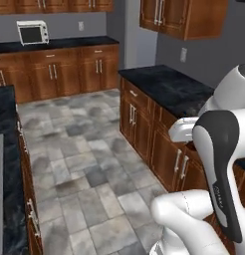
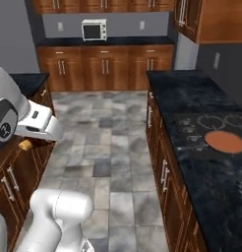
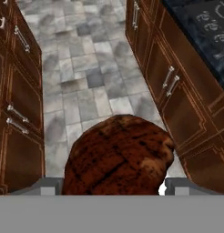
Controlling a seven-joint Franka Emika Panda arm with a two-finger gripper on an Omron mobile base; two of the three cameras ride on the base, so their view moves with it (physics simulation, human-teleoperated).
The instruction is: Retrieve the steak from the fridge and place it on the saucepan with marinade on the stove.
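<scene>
Steak point(image 3: 118, 157) out of fridge, held between wide gripper point(image 3: 116, 184) jaws. Still to place on saucepan point(image 2: 226, 141) on stove point(image 2: 211, 129).

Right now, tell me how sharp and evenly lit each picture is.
Hand view: the steak looms close, its texture coarse and smeared. Right base view: flat even light, no glare on the pan, far toaster oven soft. Left base view: soft shadows on the floor tiles.

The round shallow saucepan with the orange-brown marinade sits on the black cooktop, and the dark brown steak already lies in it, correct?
Not quite. The saucepan does sit on the cooktop, but its marinade surface is bare in the right base view. The hand view shows the steak between the hand's fingers, above the tiled floor.
</scene>
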